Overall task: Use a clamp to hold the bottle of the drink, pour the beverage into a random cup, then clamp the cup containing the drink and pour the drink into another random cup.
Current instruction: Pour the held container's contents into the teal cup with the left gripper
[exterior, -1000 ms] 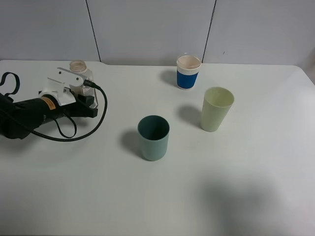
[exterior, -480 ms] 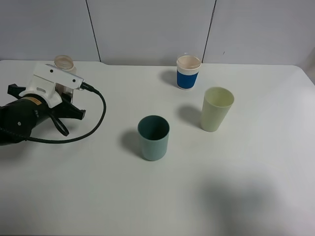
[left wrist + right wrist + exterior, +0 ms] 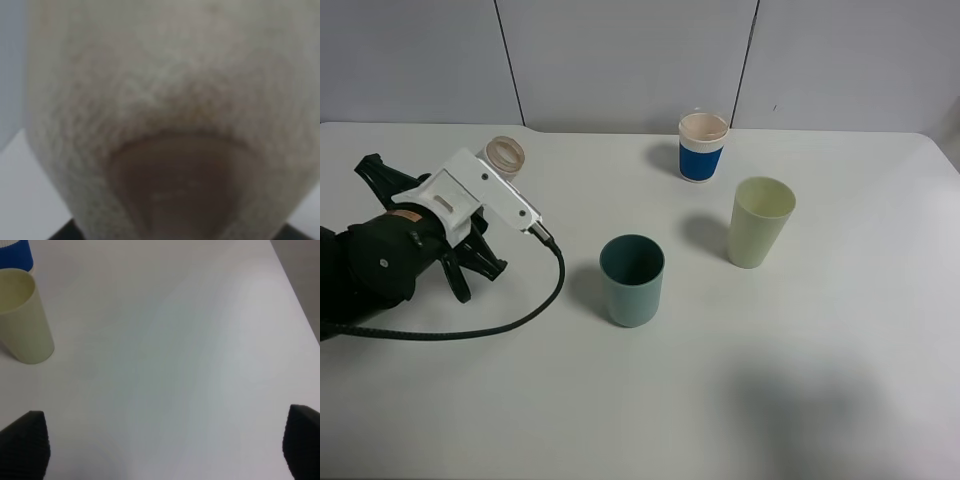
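Observation:
My left gripper (image 3: 492, 186) is shut on the bottle of the drink (image 3: 505, 155), held above the table's left side; only the bottle's open wide mouth shows past the white wrist mount. The left wrist view is filled by the blurred bottle (image 3: 165, 90), with reddish-brown beverage (image 3: 175, 190) low inside it. The teal cup (image 3: 632, 280) stands mid-table, to the right of that gripper. Farther right is the tall pale yellow-green cup (image 3: 759, 221) (image 3: 22, 315). My right gripper (image 3: 162, 450) is open over bare table, with nothing between its dark fingertips (image 3: 22, 445).
A blue-banded white cup (image 3: 703, 146) (image 3: 14, 251) stands at the back, behind the yellow-green cup. The left arm's black cable (image 3: 510, 318) loops over the table towards the teal cup. The table's right edge (image 3: 300, 305) shows in the right wrist view.
The left arm has lifted the bottle off the table and swung round. Bottle mouth first went left, then right and nearer the teal cup. The cups have not moved.

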Action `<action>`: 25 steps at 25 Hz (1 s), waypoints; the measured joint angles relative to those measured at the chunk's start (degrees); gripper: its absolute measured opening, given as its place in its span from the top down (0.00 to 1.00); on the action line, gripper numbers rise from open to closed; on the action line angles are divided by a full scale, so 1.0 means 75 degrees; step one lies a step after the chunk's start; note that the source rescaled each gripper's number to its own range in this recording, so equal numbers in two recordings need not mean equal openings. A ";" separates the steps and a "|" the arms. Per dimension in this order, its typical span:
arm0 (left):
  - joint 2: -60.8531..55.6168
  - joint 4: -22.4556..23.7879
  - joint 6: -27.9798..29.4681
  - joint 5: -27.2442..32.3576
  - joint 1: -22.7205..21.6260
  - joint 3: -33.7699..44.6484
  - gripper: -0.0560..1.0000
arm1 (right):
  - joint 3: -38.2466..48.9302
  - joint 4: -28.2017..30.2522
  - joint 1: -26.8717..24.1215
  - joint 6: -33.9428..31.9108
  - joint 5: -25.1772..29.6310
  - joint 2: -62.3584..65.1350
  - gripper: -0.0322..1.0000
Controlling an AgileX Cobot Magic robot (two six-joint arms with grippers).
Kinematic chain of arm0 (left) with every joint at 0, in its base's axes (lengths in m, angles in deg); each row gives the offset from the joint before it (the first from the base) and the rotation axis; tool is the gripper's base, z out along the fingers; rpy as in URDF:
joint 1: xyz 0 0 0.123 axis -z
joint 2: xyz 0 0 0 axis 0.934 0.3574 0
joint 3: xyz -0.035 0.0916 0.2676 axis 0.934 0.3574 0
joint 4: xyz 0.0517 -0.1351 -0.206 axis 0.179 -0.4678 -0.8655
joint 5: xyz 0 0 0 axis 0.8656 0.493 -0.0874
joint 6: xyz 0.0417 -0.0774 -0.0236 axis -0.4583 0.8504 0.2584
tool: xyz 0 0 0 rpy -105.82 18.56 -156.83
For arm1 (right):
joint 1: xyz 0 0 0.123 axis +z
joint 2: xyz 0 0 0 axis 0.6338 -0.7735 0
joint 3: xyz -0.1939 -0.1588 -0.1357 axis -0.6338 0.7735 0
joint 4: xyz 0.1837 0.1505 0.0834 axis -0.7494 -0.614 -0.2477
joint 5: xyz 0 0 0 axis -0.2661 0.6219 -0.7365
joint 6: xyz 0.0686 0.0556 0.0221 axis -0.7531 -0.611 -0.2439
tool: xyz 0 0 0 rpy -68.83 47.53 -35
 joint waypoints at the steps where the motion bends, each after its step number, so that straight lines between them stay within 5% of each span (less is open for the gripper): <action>1: -0.0018 -0.0196 -0.0220 -0.0051 0.0201 0.0000 0.88 | 0.0000 0.0000 0.0000 0.0000 0.0000 0.0000 0.23; 12: -0.0024 -0.1526 -0.2501 -0.0242 0.1442 -0.0243 0.88 | 0.0000 0.0000 0.0000 0.0000 0.0000 0.0000 0.23; 25: -0.0024 -0.2163 -0.5186 -0.0504 0.1882 -0.1037 0.88 | 0.0000 0.0000 0.0000 0.0000 0.0000 0.0000 0.23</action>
